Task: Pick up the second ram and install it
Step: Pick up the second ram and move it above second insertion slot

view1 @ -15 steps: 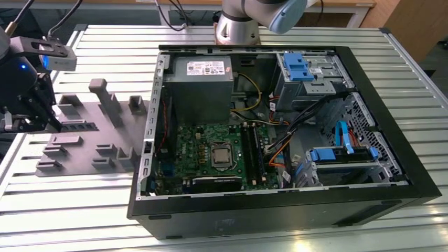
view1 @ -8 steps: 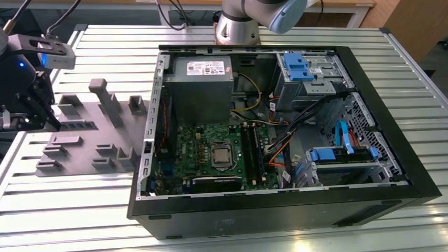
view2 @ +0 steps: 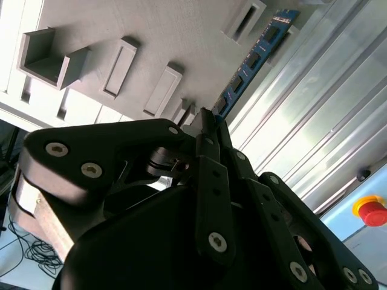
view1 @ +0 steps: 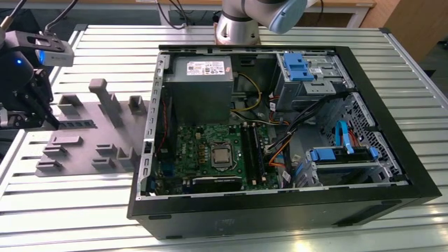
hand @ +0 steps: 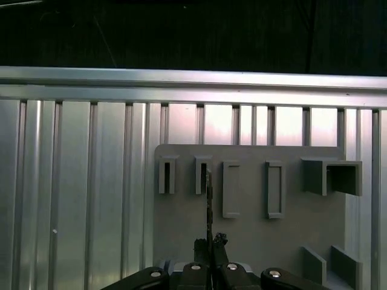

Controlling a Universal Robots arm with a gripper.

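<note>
Closest up in the second wrist view, the black tool (view2: 206, 121) is clamped tight on the second ram (view2: 253, 59). It's pinching one end of the blue stick, so the rest juts out past the fingertips with the dark chips showing. In the first wrist view the stick is edge-on, just a thin line over the gray holder plate (hand: 248, 238) with its row of slotted pockets. Can't tell whether the stick is clear of the plate or touching it. The plate sits on the ribbed metal surface (hand: 72, 181). In the exterior view all of that is off at the exterior view's left. Well apart, further toward the exterior view's right, is the open PC case (view1: 280, 215), with the green motherboard (view1: 203, 139) and black memory slots (view1: 252, 152) inside.
</note>
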